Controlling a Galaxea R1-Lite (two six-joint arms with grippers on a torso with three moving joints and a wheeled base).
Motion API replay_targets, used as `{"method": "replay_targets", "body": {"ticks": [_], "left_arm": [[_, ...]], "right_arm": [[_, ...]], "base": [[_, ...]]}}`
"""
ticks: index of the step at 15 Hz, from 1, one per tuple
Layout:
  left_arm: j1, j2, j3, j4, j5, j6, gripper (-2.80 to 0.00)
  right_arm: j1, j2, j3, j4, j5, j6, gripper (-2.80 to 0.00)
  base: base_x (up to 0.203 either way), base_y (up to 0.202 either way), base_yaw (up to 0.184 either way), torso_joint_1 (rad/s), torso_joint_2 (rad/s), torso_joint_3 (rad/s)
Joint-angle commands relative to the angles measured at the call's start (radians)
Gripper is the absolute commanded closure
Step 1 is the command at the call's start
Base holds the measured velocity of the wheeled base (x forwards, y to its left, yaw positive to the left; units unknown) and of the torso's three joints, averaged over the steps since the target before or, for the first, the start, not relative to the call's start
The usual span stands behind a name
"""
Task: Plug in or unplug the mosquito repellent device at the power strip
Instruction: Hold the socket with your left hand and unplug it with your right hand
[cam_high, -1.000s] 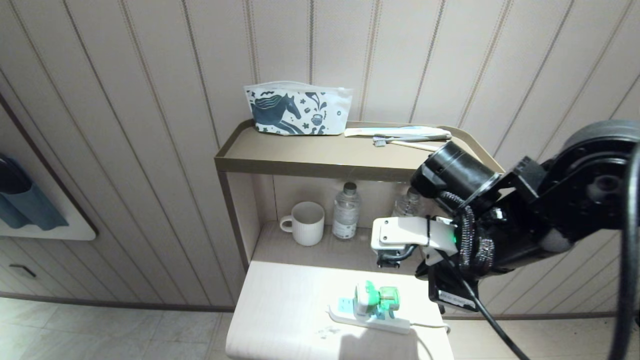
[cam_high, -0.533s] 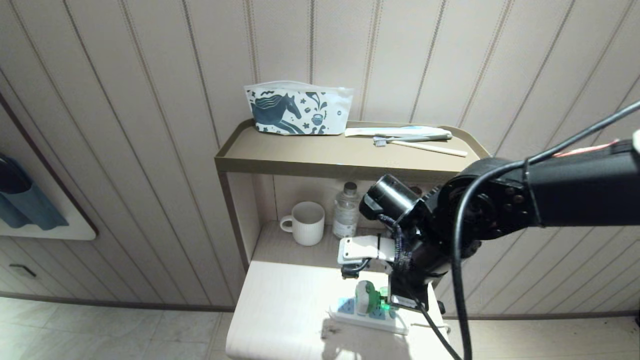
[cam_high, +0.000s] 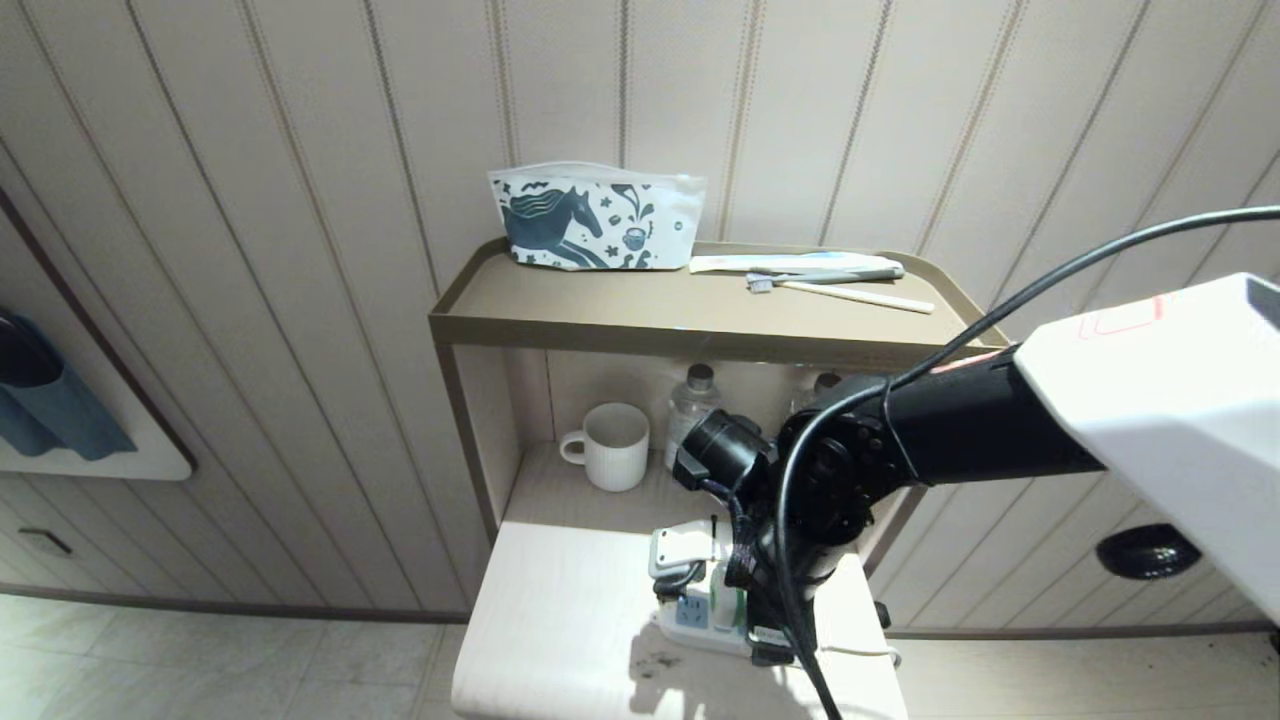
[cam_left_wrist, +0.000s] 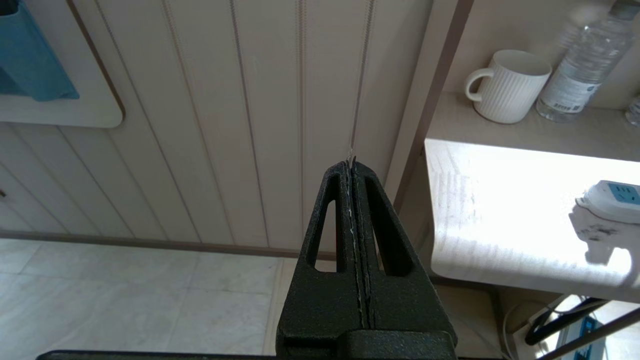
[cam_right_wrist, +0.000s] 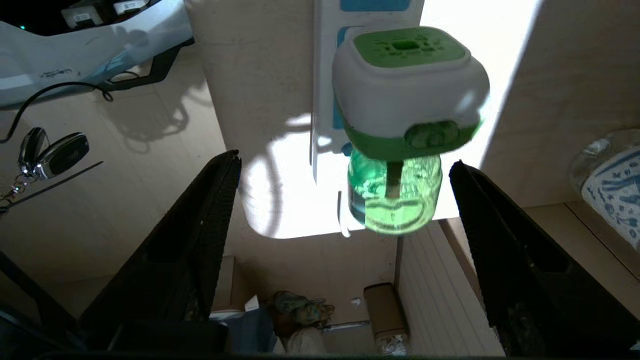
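Observation:
The mosquito repellent device, a white and green head over a translucent green bottle, sits plugged into the white power strip. My right gripper is open, with its dark fingers on either side of the bottle and touching nothing. In the head view my right arm reaches down over the power strip on the pale table and hides the device. My left gripper is shut and empty, parked off the table's left side by the wall.
A white mug and a water bottle stand in the niche behind the table. A horse-print pouch and a toothbrush lie on the shelf above. The strip lies close to the table's front right edge.
My right arm has swung down and to the left, from above the niche onto the power strip, and now covers the device in the head view. The left arm has stayed still.

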Motion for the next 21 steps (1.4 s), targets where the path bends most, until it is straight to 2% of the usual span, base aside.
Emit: {"method": "replay_targets", "body": {"ticks": [1,3,5,12,21], "left_arm": [[0.0,0.0,0.0,0.0,0.0,0.0,0.0],[0.0,0.0,0.0,0.0,0.0,0.0,0.0],[0.0,0.0,0.0,0.002,0.0,0.001,0.0],[0.0,0.0,-0.001,0.002,0.0,0.001,0.0],[0.0,0.0,-0.002,0.007,0.0,0.001,0.0]], "right_arm": [[-0.008,0.047,-0.029,0.004,0.016,-0.009,-2.8],[-0.016,0.064,-0.07,0.005,0.056,-0.03,-2.8],[-0.037,0.077,-0.098,0.005,0.073,-0.119,-2.8],[-0.091,0.164,-0.166,0.005,0.084,-0.129,-2.8],[-0.086,0.193,-0.207,0.005,0.105,-0.13,-2.8]], "base": [[0.0,0.0,0.0,0.0,0.0,0.0],[0.0,0.0,0.0,0.0,0.0,0.0],[0.0,0.0,0.0,0.0,0.0,0.0],[0.0,0.0,0.0,0.0,0.0,0.0],[0.0,0.0,0.0,0.0,0.0,0.0]]}}
